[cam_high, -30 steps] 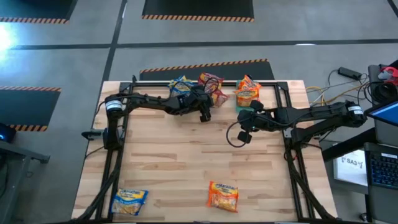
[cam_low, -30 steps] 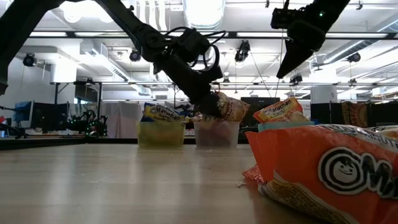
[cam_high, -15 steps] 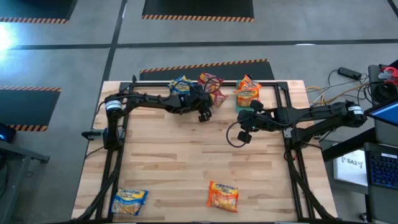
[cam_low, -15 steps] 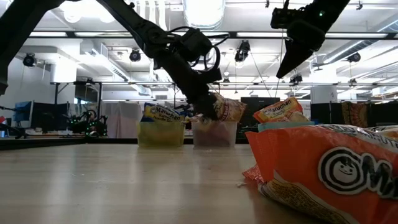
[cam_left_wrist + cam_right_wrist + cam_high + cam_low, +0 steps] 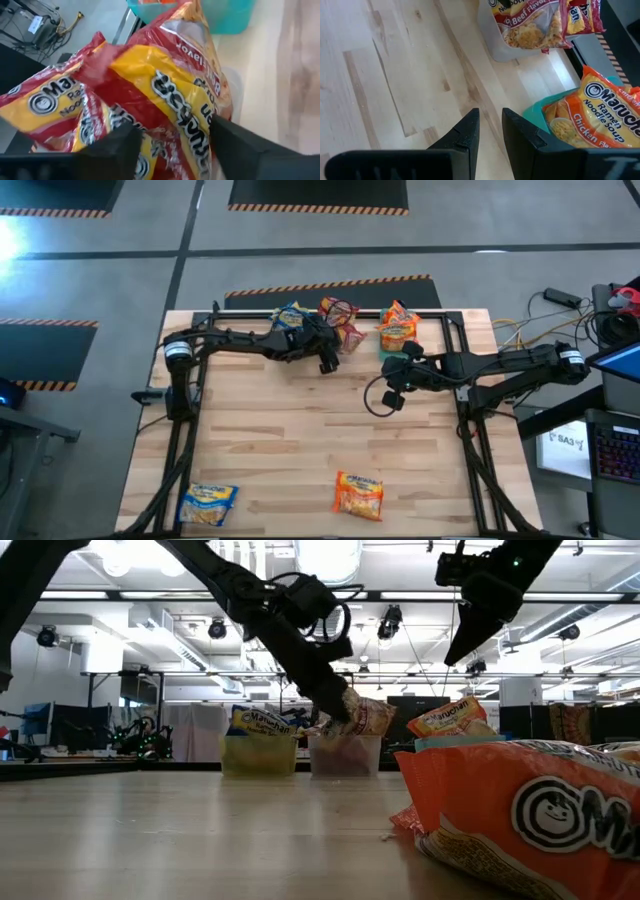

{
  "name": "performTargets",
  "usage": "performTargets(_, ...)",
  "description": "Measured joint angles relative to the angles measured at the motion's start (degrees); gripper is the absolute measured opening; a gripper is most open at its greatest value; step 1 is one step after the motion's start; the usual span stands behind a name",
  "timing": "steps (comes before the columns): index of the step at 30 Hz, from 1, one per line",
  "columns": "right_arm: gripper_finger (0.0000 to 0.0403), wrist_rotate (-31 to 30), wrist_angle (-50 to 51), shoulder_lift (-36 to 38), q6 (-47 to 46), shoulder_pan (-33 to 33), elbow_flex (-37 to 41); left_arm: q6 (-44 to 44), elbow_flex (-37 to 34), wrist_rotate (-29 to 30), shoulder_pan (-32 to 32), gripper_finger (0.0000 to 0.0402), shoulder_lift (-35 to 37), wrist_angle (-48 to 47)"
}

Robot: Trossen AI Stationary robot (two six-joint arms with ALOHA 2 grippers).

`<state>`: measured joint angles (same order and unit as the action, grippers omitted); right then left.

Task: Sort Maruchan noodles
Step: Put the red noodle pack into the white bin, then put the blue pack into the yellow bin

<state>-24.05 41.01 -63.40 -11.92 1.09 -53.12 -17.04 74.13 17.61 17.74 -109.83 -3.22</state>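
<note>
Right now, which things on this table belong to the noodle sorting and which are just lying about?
Job:
blue packet and orange packet, loose at the near edge
red packets in the clear bin
yellow bin
teal bin

Lying about:
cables off the table's right side

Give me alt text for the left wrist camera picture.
Red and yellow Maruchan noodle packets fill the frame, crumpled together, with the left claw open just in front of them, its two dark fingers apart. Behind are a teal bin and pale wooden table.
</note>
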Motion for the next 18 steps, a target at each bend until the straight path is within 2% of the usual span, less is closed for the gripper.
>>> performTargets(4, 0.0073, 0.02, 0.11, -0.11, 0.00, 0.01, 0.00, 0.04, -0.02, -0.20, 0.29, 0.0278, 3.39, -5.12)
performTargets(7, 0.0073, 0.00, 0.04, -0.13, 0.00, 0.00, 0.00, 1.61, -0.02, -0.25, 0.39, 0.0309, 7.53, -9.50)
performTargets(13, 0.0073, 0.00, 0.14, -0.15, -0.02, 0.02, 0.00, 9.12, -0.14, -0.66, -3.68, 0.0307, 16.85, -21.09)
performTargets(18, 0.0073, 0.02, 0.17, -0.15, -0.02, 0.00, 0.00, 22.88, -3.70, 3.03, -12.83, 0.0297, 23.06, -27.45)
